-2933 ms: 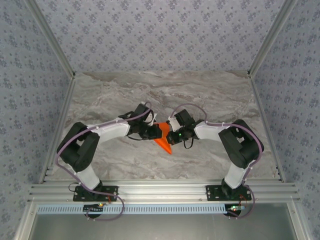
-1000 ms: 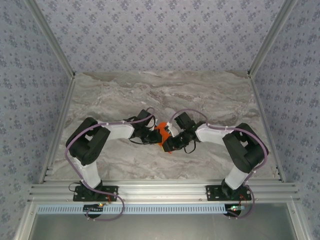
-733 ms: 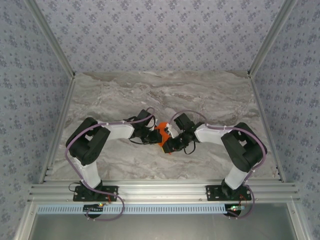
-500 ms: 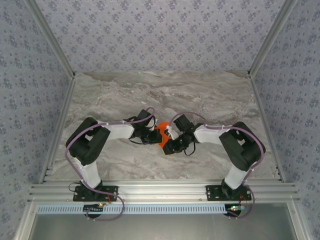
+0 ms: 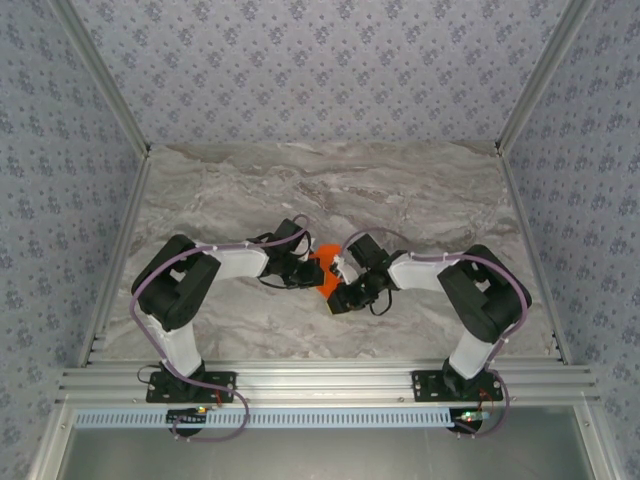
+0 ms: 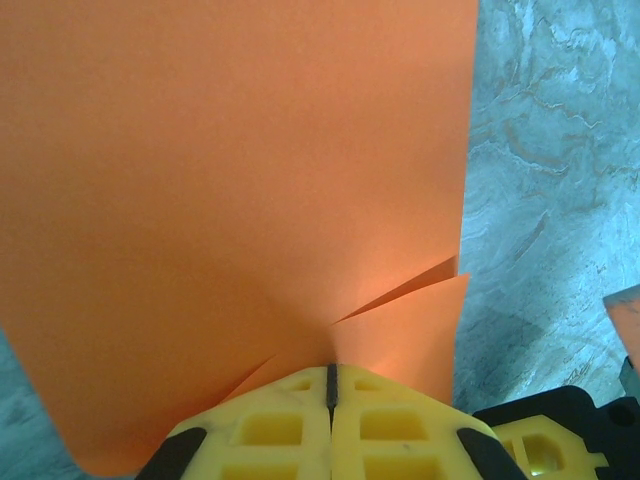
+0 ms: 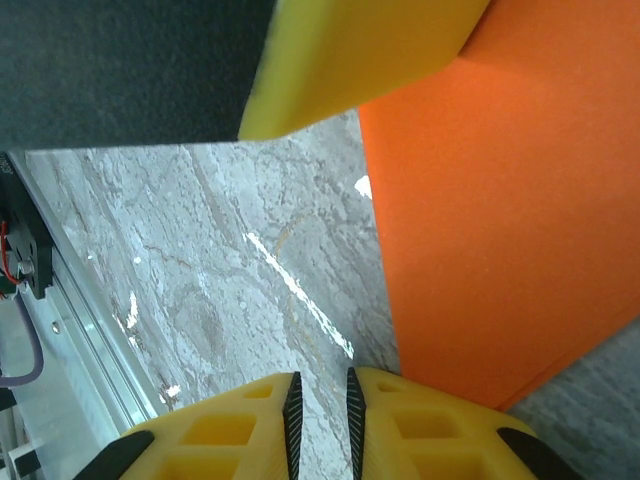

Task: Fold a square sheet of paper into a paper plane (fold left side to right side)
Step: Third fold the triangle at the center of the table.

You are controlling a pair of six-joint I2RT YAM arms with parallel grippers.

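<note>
The top camera looks down from high behind the near edge onto the whole marble table (image 5: 420,200). Each wrist camera looks out from very close, just above the surface. All three views share the orange paper (image 5: 321,263) and the marble beside it.

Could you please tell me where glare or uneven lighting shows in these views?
Top external: even light, sharp, the orange paper tiny. Left wrist: the paper glows brighter near its crease. Right wrist: white glare streaks on the marble table.
</note>
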